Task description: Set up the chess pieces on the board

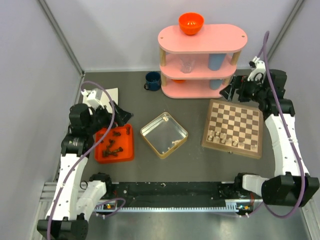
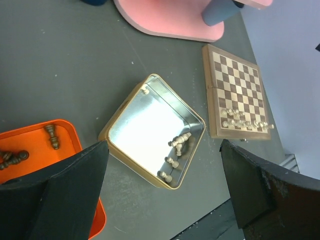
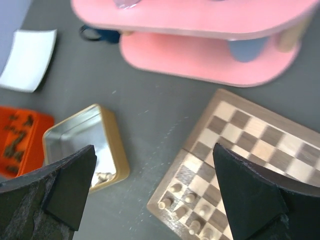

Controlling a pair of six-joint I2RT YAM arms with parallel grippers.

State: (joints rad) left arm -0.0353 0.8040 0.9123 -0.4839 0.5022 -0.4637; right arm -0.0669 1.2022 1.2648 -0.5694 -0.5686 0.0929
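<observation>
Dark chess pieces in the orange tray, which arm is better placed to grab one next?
Left. The left pincer hangs open at the far edge of the orange tray holding the dark pieces; the right pincer, also open, is beyond the tin, at the far corner of the board.

in the right wrist view the board [image 3: 240, 135] is cut off at the edge; the dark chess pieces [image 3: 15, 142] are blurred.
</observation>
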